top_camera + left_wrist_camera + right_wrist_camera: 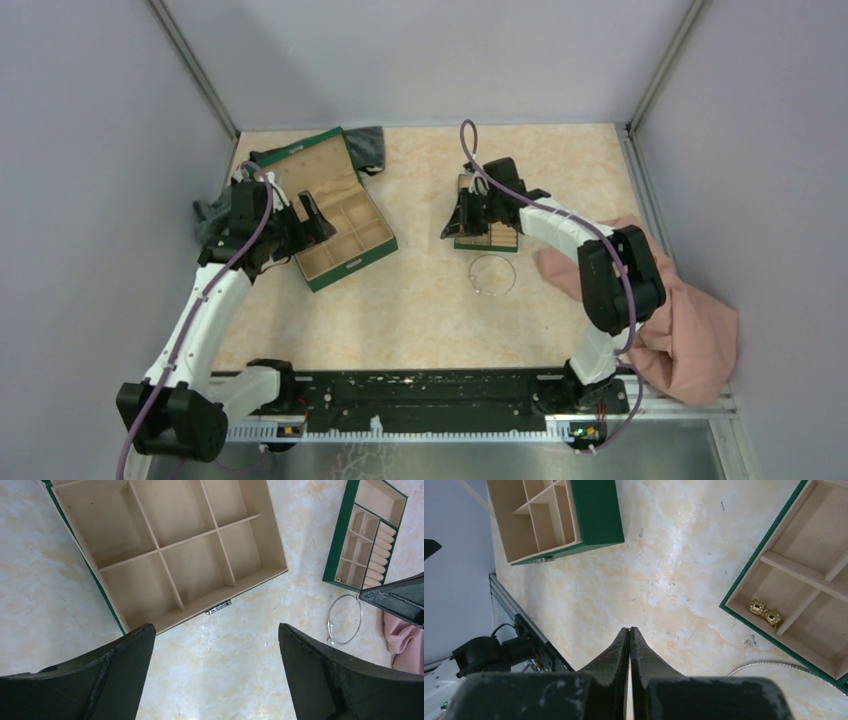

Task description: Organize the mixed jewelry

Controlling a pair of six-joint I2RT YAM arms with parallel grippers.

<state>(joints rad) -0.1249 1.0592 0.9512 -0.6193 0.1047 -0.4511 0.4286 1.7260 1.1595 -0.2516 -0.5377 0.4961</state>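
1. Both claws are seen from overhead: the left claw hangs over the big green box, and the right claw hangs at the left edge of the small green tray.
2. Left claw, wrist view: the fingers stand wide apart with nothing between them. Below lie the box's bare tan compartments and its metal latch.
3. Right claw, wrist view: the fingers are pressed together. A tiny shiny piece shows at their tips, and they sit above bare table.
4. Wire hoop: it lies flat on the table, just beside the near edge of the small tray and well apart from the box. It is free of both claws. The left wrist view shows it by the tray's corner. Only an arc of it shows in the right wrist view.
5. Gold earrings: two small pieces side by side in a corner compartment of the small tray.
6. Pink cloth: bunched at the table's right edge, near the hoop.
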